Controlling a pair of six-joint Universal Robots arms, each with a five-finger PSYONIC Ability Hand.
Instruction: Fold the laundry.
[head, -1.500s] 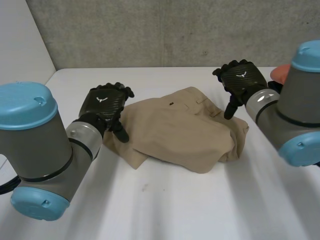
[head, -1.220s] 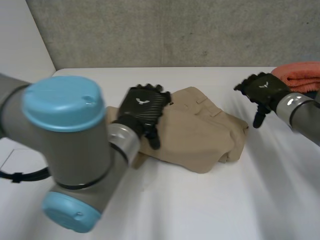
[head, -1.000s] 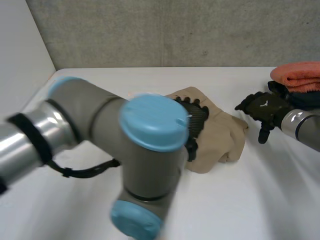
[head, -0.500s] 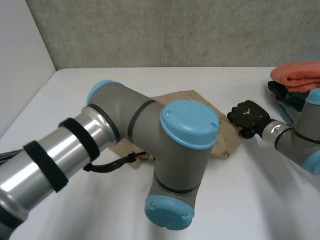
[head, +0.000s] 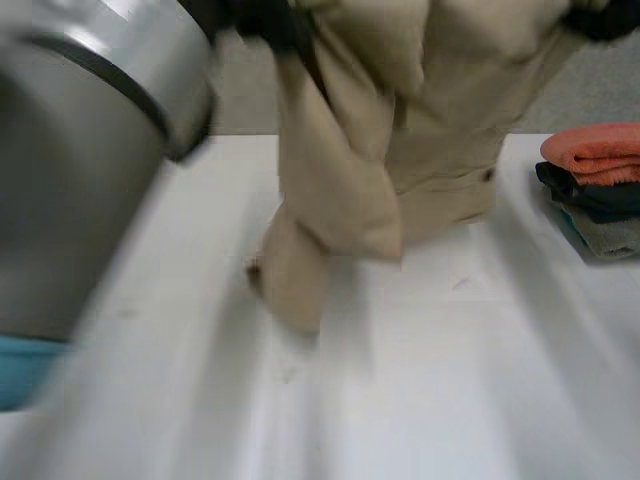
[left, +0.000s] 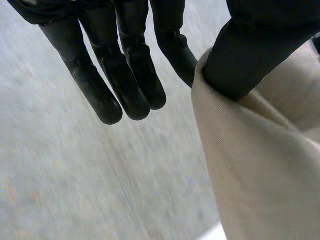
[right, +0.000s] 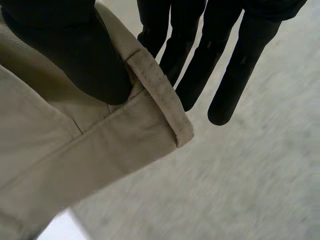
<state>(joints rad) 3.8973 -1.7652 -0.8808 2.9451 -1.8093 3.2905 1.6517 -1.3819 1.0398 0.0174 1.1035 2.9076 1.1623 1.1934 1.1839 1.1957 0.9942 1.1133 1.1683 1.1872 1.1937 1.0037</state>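
**Khaki trousers hanging from both hands**

Khaki cloth is pinched in each of your hands. Your left hand (left: 125, 75) holds the khaki trousers (head: 440, 120) by a folded edge. The thumb clamps the cloth against the nearest finger, and the other fingers stand straight and bare beside the fold. Your right hand (right: 65, 55) grips a stitched, hemmed corner in much the same way, with the thumb pressed on the band. Its straight fingers lie behind the band, their tips reaching past the hem.

In the head view you see the trousers held high over the white table (head: 480, 380), bunched into long vertical folds. One narrower part hangs lower than the rest, on your left-hand side, and its end comes down to the tabletop. The broader part beside it hangs clear of the table.

The grey joint of your left arm (head: 90, 170) looms close at that side. At the table's right edge, well apart from the trousers, there is a folded pile. An orange towel (head: 592, 150) sits on top, a dark garment (head: 590, 195) under it, and a grey cloth (head: 610, 235) lowest.
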